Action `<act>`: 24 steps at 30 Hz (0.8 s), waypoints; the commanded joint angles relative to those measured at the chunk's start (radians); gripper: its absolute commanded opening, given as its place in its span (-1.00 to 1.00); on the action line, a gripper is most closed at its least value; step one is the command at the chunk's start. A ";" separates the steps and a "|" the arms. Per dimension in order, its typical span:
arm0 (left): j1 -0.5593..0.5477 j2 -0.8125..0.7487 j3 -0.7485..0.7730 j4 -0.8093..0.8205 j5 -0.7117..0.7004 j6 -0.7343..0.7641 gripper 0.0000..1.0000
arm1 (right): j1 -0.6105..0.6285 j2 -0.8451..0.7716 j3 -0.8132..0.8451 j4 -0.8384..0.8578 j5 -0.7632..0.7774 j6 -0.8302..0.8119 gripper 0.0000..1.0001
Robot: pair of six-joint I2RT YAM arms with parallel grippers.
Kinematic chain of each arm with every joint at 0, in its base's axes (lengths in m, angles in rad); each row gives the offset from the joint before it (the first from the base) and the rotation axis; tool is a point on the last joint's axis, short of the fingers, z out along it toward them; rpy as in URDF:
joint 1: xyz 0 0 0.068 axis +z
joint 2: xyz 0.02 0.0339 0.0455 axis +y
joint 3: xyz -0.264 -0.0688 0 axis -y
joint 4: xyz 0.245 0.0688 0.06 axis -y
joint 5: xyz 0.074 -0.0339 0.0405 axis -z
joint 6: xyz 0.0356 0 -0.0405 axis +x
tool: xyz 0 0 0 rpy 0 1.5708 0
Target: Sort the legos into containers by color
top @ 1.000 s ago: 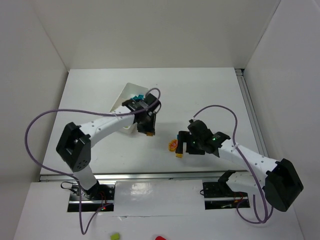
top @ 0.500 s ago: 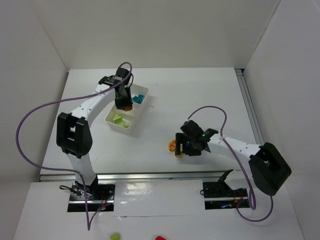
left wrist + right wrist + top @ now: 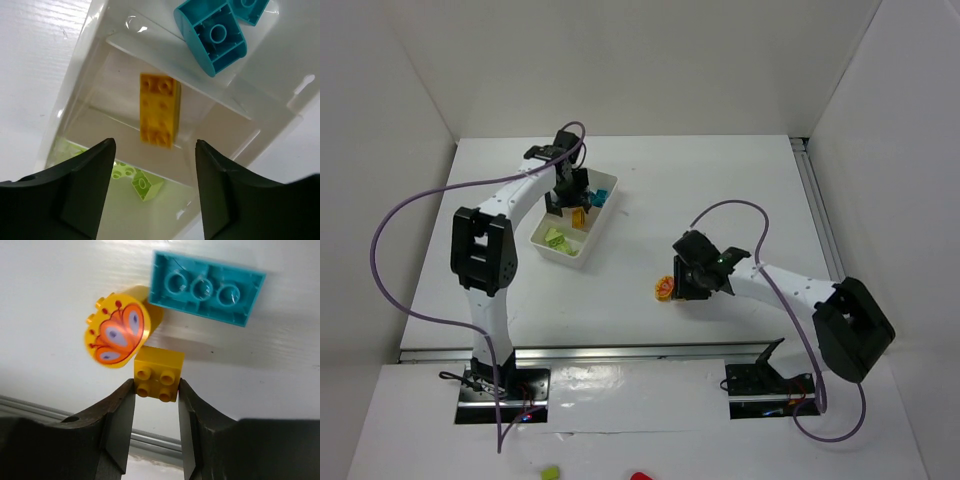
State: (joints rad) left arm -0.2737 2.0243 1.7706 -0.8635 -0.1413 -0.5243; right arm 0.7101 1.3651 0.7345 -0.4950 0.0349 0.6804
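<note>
Roughly crosswise in its compartment (image 3: 112, 82), the yellow brick (image 3: 160, 110) faces studs-up

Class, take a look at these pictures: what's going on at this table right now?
Two robot arms are sorting toy bricks by colour into a white tray. The left gripper hangs open over the middle compartment, where a yellow brick shows, slightly blurred. Teal bricks and lime green bricks lie in the compartments either side. The right gripper is shut on a small yellow brick on the table, beside a round yellow piece and a teal brick.
</note>
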 commanded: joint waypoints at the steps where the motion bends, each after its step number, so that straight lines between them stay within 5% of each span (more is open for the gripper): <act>1: 0.005 -0.001 0.052 -0.014 -0.007 0.023 0.54 | 0.026 -0.079 0.107 -0.059 0.055 -0.005 -0.46; 3: 0.005 -0.028 0.052 -0.014 -0.018 0.023 0.68 | 0.026 -0.089 0.172 -0.089 0.056 -0.036 -0.46; 10: 0.027 -0.143 0.099 -0.055 -0.030 0.032 0.68 | 0.026 0.020 0.419 -0.067 0.048 -0.134 -0.46; 24: 0.244 -0.449 0.035 -0.132 -0.007 -0.034 0.65 | 0.046 0.624 1.052 0.085 -0.073 -0.327 -0.46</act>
State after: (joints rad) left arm -0.0605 1.6428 1.8256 -0.9581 -0.1543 -0.5335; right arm 0.7361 1.9213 1.6733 -0.4618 -0.0002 0.4126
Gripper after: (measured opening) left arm 0.829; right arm 0.432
